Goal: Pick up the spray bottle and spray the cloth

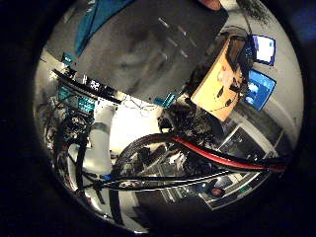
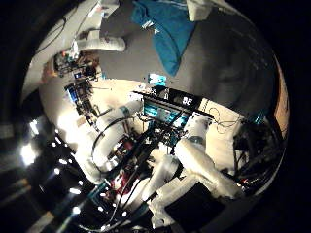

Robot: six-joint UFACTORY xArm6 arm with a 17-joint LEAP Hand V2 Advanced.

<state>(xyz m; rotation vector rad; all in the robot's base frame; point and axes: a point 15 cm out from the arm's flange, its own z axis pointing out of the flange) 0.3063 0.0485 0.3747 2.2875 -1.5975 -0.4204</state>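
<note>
Item: teal cloth (image 2: 167, 34), 1 piece, spread on the grey worktop (image 2: 228, 58), likely laid flat as my spray target. Spray bottle: not identifiable in either palm view. My hand: finger posture cannot be told; palm stands well clear of the cloth.

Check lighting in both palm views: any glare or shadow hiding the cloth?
Thumb side view: teal cloth evenly lit on the grey table, bright glare on the white arm. Little finger side view: cloth only at the edge, soft shadows across the table, no spray bottle visible.
</note>
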